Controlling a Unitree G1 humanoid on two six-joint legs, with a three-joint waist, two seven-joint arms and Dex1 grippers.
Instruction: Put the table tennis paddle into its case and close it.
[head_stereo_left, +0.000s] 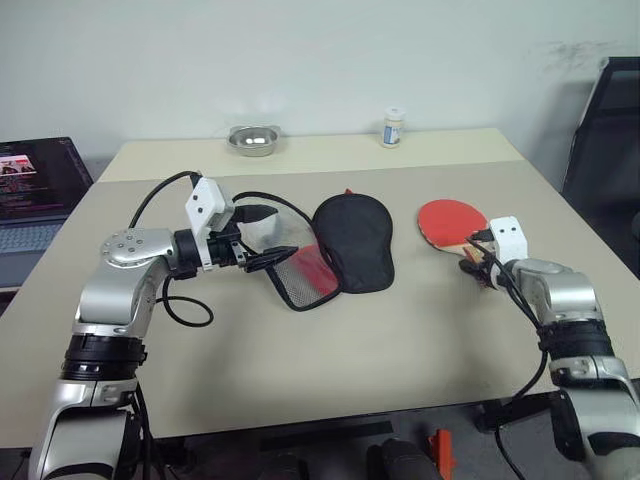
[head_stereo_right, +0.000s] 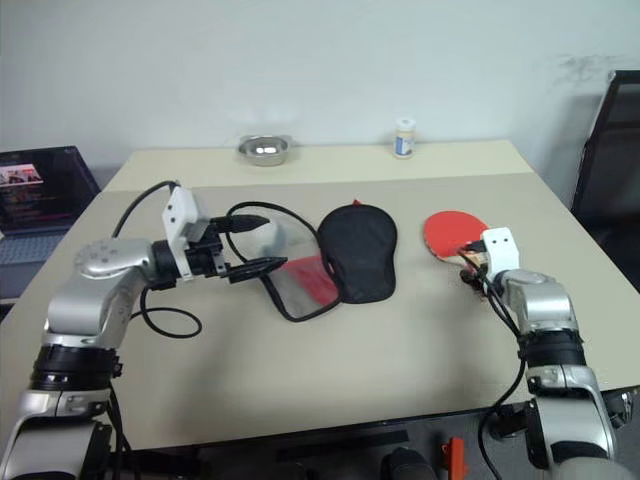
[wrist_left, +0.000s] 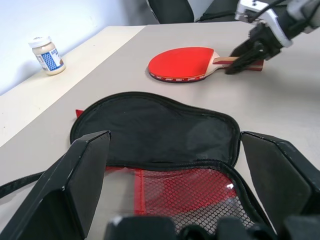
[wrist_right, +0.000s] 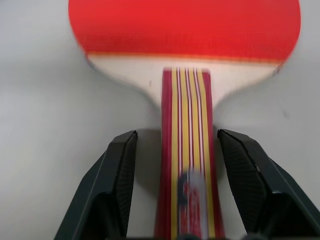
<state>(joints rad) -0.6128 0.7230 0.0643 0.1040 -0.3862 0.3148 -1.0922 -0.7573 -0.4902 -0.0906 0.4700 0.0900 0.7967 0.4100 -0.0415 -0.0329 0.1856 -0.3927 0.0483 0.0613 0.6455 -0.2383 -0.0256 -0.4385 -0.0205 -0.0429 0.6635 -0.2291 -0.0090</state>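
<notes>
On the beige table (head_stereo_left: 330, 360) | table tennis paddle (head_stereo_left: 450, 220) lies flat, well right of unzipped case (head_stereo_left: 355, 240) | right gripper (wrist_right: 176, 165) spread astride handle, not pinching | left gripper (head_stereo_left: 272, 240) spread beside case | insertion, zipping remain

table (head_stereo_left: 330, 340) | on it: case (head_stereo_left: 357, 240), paddle (head_stereo_left: 452, 221), steel bowl (head_stereo_left: 252, 139), small bottle (head_stereo_left: 393, 128)

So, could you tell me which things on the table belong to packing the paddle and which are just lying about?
Part of the job:
- table tennis paddle
- case, lying open
- right gripper, fingers either side of the paddle handle
- left gripper, open at the case

Just lying about:
- metal bowl
- small white bottle
</notes>
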